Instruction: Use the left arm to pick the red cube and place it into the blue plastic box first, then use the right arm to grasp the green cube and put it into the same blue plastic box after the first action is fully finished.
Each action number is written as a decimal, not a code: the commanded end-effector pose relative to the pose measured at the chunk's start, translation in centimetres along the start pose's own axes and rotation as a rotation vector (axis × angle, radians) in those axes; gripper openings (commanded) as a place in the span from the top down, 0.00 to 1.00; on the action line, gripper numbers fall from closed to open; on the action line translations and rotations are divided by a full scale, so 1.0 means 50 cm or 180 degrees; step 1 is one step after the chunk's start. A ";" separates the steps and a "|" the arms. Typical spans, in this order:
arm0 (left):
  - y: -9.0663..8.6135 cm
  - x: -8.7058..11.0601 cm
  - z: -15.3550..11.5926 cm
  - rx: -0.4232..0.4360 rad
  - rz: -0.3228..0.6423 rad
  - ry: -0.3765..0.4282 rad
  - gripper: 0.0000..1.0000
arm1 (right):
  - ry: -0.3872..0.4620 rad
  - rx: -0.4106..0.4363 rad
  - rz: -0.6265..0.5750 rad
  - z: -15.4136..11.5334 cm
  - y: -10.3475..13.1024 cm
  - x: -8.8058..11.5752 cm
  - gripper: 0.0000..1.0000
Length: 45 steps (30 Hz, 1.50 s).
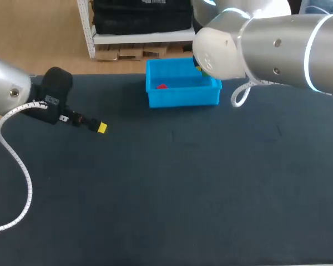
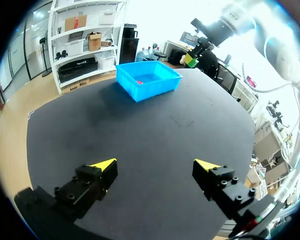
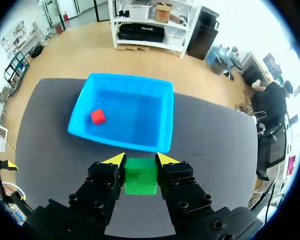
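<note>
The right jaws are closed on the green cube (image 3: 141, 182), one yellow tip flat on each of two opposite faces. This is the good place to hold it, I think: the faces are flat and parallel, so the cube should not turn. It looks like a small, stiff and light block, not fragile; its surface seems smooth, so a loose grip could let it slip. The cube hangs close by a long wall of the blue plastic box (image 3: 85, 112); I cannot tell whether it is already over the rim. Inside the box the red cube (image 3: 98, 116) lies on the floor, near one short wall. The box stands at the far edge of the desk (image 1: 183, 194), about the middle. The left jaws are wide open and empty, above the desk's left part, well apart from the box. I see no label or writing on the cubes or the box.
</note>
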<state>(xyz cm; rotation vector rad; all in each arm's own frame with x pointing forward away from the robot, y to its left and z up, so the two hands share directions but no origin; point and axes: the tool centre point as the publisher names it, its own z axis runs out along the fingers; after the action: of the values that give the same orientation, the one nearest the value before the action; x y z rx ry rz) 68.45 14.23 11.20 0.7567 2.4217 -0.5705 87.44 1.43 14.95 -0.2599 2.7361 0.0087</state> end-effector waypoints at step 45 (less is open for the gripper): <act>0.002 0.003 0.001 0.0015 0.0008 -0.0024 0.00 | 0.0289 -0.0408 -0.0145 0.178 0.007 -0.132 1.00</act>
<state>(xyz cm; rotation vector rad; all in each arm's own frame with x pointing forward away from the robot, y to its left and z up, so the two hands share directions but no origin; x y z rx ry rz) 68.45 14.23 11.20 0.7566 2.4216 -0.5705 95.30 3.05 9.52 -0.3341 2.6461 0.1808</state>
